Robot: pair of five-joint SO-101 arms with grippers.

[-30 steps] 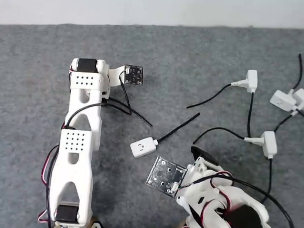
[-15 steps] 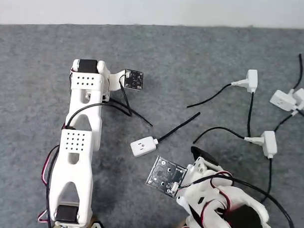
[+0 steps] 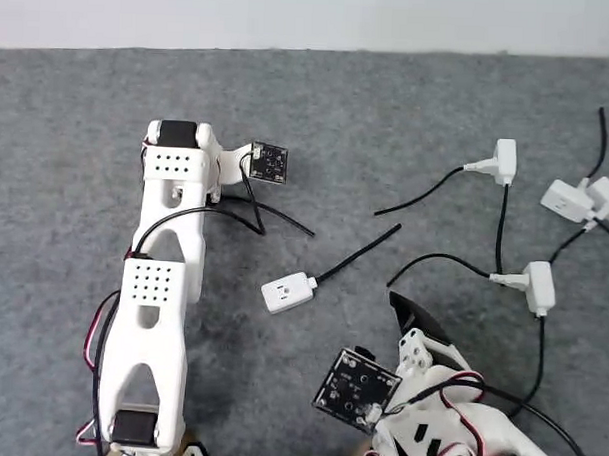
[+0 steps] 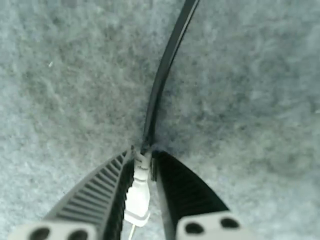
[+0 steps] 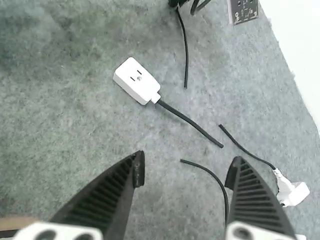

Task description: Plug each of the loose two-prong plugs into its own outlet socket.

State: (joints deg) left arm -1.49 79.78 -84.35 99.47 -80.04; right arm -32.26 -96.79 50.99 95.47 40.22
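The high view looks straight down on the grey table (image 3: 409, 112) from well above; the left wrist view faces down, very near the surface; the right wrist view looks slantwise from higher up, sharing the outlet socket (image 5: 136, 80) with the high view.

The grey carpeted table (image 3: 409, 112) fills the frame below a pale strip along the top edge. Just below the centre lies a white outlet socket (image 3: 288, 292) with its slots showing. Its black cord (image 3: 359, 255) runs up and to the right, and a thin black cable (image 3: 285, 221) lies a little above and left of it. On the right lie an upper plug (image 3: 502, 162) and a lower plug (image 3: 536, 287), both white and trailing curved black cords leftward, with two white blocks (image 3: 571, 200) close together at the right edge.
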